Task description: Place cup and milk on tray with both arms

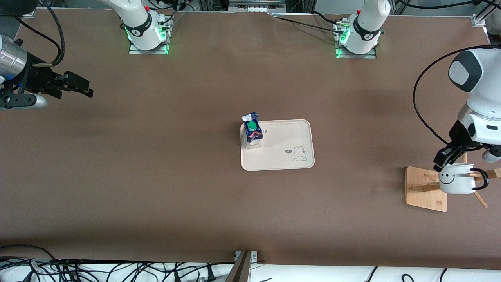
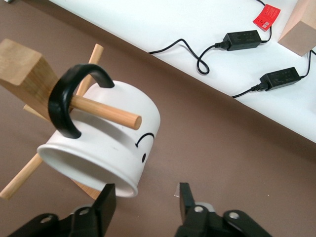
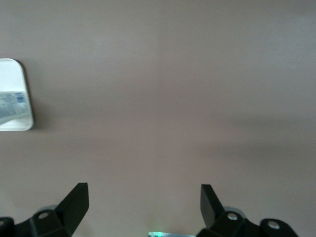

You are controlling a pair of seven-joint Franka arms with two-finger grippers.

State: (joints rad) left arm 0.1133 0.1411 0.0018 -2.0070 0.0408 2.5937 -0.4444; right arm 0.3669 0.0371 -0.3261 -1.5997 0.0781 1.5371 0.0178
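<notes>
The dark-blue and white milk carton with a green cap point(image 1: 251, 131) stands upright on the cream rectangular tray point(image 1: 287, 156) at mid-tabletop. The white smiley-face cup point(image 1: 456, 181) hangs by its black handle on a wooden peg stand point(image 1: 424, 190); the left gripper point(image 2: 144, 201), fingers apart, brackets its rim, holding nothing. The right gripper point(image 3: 144, 198) waits wide open, empty, over bare tabletop.

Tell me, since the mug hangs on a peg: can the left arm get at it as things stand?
Probably yes. The left gripper is open right at the cup, one finger at its rim. The peg through the handle means sliding it off.
</notes>
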